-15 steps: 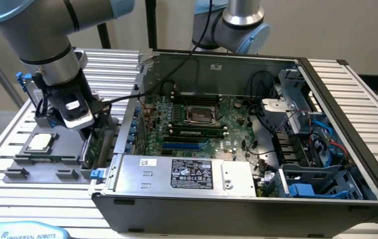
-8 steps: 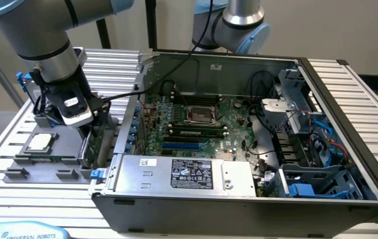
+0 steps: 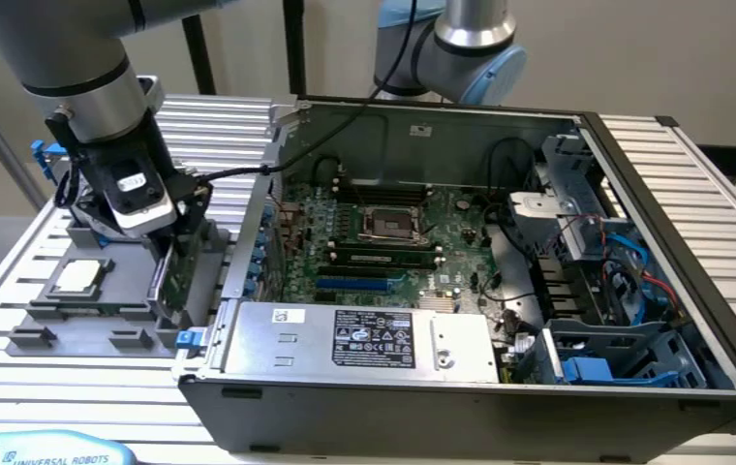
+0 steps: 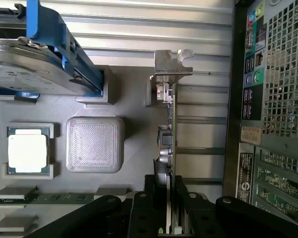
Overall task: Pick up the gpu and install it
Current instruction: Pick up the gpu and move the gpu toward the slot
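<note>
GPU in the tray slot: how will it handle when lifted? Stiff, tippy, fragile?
The gpu is a thin board standing on edge in the grey holder, so it is probably stiff and light, but apt to tip if released. The gripper pinches its two faces, so the metal bracket end might pivot slightly. Exposed components look fragile.

The gpu (image 3: pixel 177 276) stands on its long edge, a thin green circuit board, upright in a slot of the gray holder (image 3: pixel 84 339) on the table (image 3: pixel 46 392). It sits on the holder's side nearest the open computer case (image 3: pixel 472 417). Seen from the wrist it's edge-on, a narrow line, with its silver metal bracket (image 4: pixel 173 63) at one end and the end effector (image 4: pixel 167 201) astride the other.
</note>
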Controlling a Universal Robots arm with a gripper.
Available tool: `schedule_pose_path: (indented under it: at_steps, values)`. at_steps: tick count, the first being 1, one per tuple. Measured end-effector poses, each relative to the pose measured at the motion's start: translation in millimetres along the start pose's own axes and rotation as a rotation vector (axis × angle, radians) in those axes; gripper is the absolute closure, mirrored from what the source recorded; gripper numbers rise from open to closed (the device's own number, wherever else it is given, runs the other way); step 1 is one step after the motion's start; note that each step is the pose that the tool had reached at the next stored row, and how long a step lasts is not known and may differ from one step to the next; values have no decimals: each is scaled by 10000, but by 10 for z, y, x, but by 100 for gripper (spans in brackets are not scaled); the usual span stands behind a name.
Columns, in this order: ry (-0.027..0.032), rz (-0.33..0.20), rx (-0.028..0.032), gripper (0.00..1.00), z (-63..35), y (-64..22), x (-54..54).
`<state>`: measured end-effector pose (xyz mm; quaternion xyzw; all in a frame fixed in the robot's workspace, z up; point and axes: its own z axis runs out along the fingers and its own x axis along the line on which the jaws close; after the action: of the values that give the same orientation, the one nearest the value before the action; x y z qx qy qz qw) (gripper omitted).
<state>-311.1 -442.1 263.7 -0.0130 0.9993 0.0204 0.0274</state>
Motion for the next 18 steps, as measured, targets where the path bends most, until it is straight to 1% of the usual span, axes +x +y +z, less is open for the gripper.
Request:
schedule_pose_path:
  at_steps: [2, 6, 13, 18]
  values:
    - [2, 0, -1, 73, -62, 3, -4]
    - [10, 0, 0, 73, -227, 9, -16]
    - [27, -1, -1, 73, -545, 21, -48]
    - [48, 2, -2, 73, -768, 29, -105]
